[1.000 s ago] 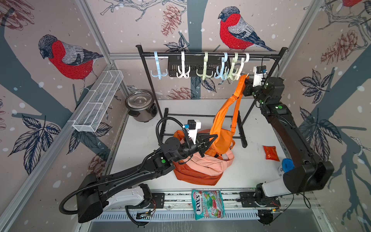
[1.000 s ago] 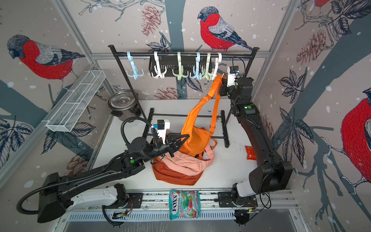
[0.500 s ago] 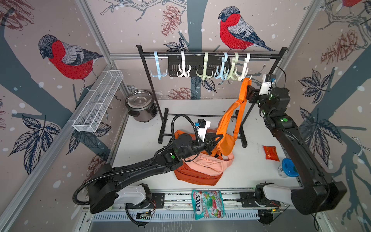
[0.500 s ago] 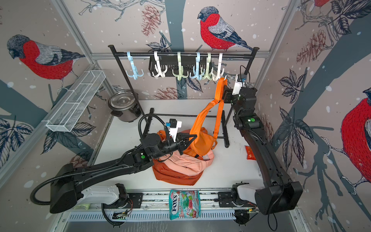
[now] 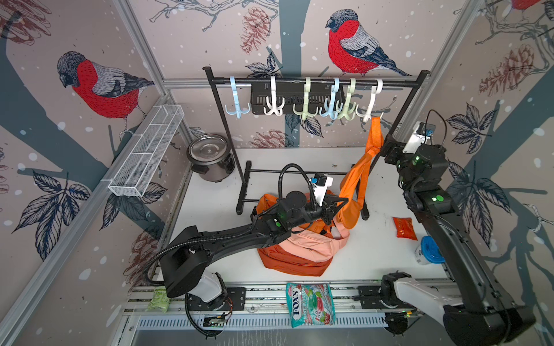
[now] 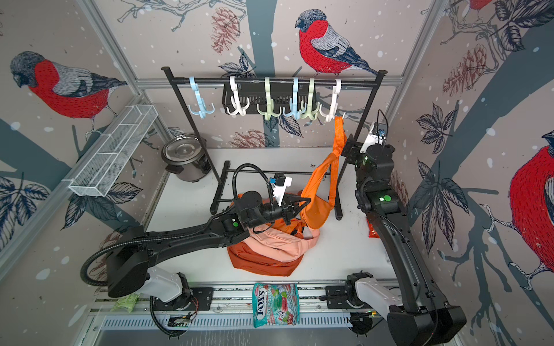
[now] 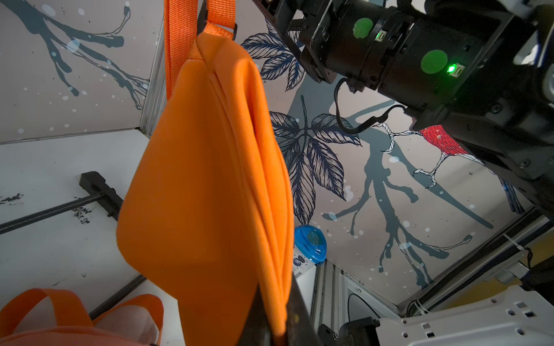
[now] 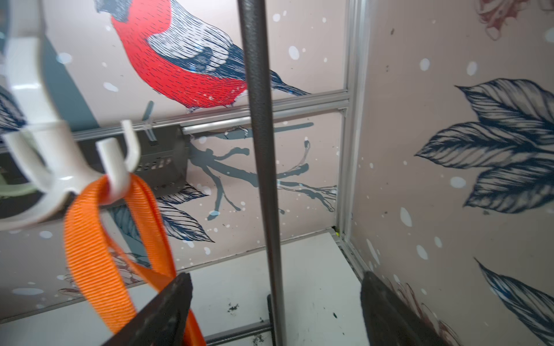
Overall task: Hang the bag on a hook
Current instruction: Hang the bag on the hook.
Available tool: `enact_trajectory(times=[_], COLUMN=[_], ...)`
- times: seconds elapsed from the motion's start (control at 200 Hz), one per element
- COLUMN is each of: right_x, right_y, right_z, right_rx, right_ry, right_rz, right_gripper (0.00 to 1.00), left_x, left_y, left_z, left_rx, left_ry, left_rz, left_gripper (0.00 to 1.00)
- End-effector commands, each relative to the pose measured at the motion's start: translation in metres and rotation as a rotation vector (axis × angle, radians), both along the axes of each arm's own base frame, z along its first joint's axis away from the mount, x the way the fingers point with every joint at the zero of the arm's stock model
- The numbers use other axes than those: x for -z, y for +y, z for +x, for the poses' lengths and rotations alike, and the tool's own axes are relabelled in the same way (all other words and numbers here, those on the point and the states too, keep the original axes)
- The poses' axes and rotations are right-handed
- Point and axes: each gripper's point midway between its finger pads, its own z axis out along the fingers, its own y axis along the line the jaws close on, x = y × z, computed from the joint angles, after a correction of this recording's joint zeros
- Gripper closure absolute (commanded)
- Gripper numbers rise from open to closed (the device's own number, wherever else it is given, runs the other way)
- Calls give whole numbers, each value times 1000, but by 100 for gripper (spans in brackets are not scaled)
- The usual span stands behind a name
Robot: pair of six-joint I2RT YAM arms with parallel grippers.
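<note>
1. Evidently, the left gripper [image 7: 278,323] is closed on the lower edge of the orange bag [image 7: 204,194]. Only its finger ends are recorded in the wrist view, the rest being cut off by the frame.
2. The right gripper [image 8: 275,278] is seen with jaws spread wide and nothing clamped. The orange strap [image 8: 90,239] passes just beside one finger, and contact cannot be confirmed. The post [image 8: 260,119] of the rack is seen beyond the gap.
3. The orange strap is looped over a prong of the white hook [image 8: 60,167], the end one on the rail [image 5: 299,81]. The orange bag is seen hanging from it in both top views.
4. A heap of bags [image 5: 302,248], peach over rust, is noted on the table [image 5: 374,263], partly hidden under the left arm.
5. The cooker [image 5: 209,155] is lidded, so its contents are hidden. What the black basket [image 5: 257,102] behind the hooks contains cannot be made out. The blue-lidded tub [image 5: 428,250] is partly covered by the right arm.
</note>
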Motion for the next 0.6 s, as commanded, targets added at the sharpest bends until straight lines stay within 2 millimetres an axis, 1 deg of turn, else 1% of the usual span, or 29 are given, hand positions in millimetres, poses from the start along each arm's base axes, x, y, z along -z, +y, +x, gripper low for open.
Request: enact_trajectory(times=[0.0,0.115,0.165,0.205,0.22,0.275,0.355,0.52,0.595], right_x=[10,17,16,13,11,4,-9,-27,-33], right_y=[-31,-41,-39,-31,-26,-5,22,41,42], right_z=[-9,-12,-12,-11,-10,-9,-15,-24,-29], right_rx=[187,238,217,155,117,-33,-211,-328,-334], right_ry=[68,107,106,90,79,39,-19,-44,-54], right_rz=[-11,-26,-25,-14,-10,7,6,-7,0], right_gripper=[8,5,5,4,3,2,2,2,2], left_x=[-24,-23,-21,-21,-22,-22,-21,-23,-23], left_y=[-6,-14,-16,-18,-18,-19,-19,-17,-16], left_z=[3,11,15,19,21,26,33,43,47], left_rx=[5,10,9,9,7,3,-4,-16,-19], left_ry=[-51,-46,-43,-38,-37,-34,-27,-26,-27], left_rz=[-69,-68,-67,-67,-70,-74,-76,-77,-75], left_gripper=[100,100,100,100,100,100,100,100,100])
